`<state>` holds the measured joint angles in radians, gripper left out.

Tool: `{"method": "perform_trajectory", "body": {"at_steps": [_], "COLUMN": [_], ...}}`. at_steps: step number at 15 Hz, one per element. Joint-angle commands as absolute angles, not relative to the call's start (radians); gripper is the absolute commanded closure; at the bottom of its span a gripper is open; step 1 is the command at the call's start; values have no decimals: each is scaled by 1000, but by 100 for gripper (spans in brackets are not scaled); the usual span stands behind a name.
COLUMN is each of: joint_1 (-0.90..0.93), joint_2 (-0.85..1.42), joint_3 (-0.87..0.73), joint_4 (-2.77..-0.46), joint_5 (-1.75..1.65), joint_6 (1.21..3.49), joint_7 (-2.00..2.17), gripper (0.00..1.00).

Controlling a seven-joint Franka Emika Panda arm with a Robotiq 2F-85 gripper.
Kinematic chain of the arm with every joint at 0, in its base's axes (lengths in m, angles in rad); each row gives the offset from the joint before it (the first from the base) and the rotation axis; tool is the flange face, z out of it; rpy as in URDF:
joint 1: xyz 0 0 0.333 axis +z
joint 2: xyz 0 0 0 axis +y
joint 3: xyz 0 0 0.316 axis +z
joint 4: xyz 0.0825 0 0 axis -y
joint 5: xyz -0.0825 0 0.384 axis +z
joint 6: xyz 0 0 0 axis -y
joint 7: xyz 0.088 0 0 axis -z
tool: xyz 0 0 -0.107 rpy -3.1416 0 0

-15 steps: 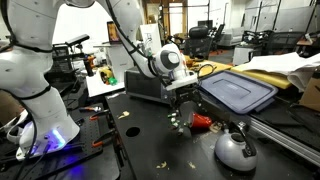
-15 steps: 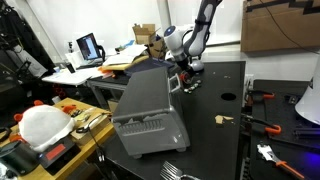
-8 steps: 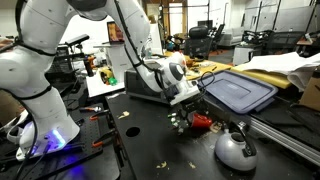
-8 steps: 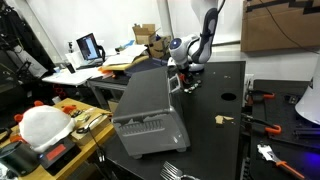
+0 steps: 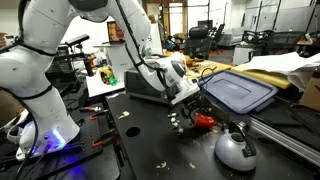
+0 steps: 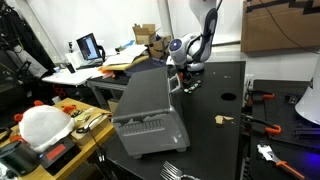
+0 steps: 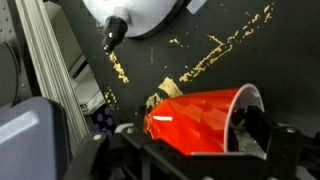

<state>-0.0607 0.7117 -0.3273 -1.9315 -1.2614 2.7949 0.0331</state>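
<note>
Though littered, black tabletop [image 7: 290, 60]; cluttered lab.

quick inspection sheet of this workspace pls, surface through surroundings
surface: black table, strewn with yellowish crumbs
job's things: red cup lying on its side
clutter: white kettle-like pot; blue-grey bin lid lying flat
grippers: gripper low at the cup, jaws open either side of it; contact cannot be told
cables: pale cable by the robot base
surroundings: laptop, cardboard box, office chairs
</note>
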Motion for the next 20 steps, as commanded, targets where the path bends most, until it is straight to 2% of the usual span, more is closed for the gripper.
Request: {"method": "perform_trajectory", "body": {"at_steps": [1, 9, 20], "joint_1": [-56, -175, -164], "joint_2": [648, 560, 540], "joint_3": [-319, -158, -158], "joint_4": [-1991, -2051, -2000], "joint_5": [-1249, -1077, -1045], "joint_6": [2776, 2682, 2615], "joint_7": [-9, -244, -264], "gripper": [0, 0, 0]}}
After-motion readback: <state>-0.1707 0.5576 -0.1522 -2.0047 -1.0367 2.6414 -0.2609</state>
